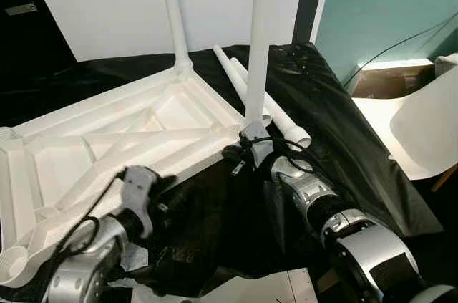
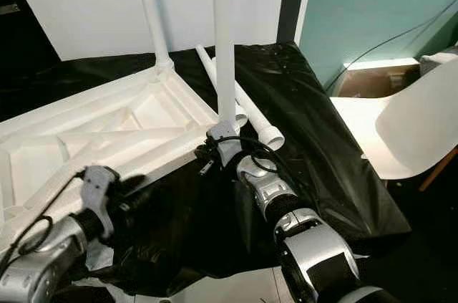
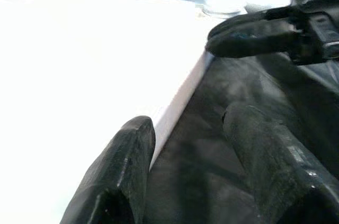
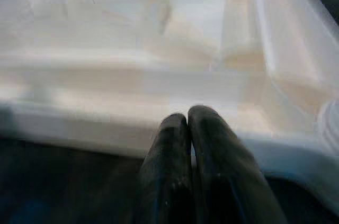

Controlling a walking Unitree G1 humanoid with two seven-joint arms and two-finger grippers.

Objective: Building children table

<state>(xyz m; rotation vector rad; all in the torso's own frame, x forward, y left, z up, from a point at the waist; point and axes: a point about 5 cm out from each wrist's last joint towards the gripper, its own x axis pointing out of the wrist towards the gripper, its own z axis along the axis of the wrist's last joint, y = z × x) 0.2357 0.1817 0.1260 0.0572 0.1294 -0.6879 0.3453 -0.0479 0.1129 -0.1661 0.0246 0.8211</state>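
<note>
Left gripper (image 3: pixel 185 181) stood spread astride the near edge of the upturned tabletop (image 1: pixel 107 138) on the black sheet (image 1: pixel 336 131). Right gripper (image 4: pixel 193 128), fingers pressed together, rested by the corner leg (image 1: pixel 259 38). Beyond, another leg (image 1: pixel 172 9) stood; two spare legs (image 1: pixel 275 106) lay loose. Leg-fitting step, I judged; next: pick a spare.

Matt white plastic tabletop (image 1: pixel 129 138), smooth plastic legs (image 1: pixel 259 38), glossy black sheeting (image 1: pixel 336 124)
</note>
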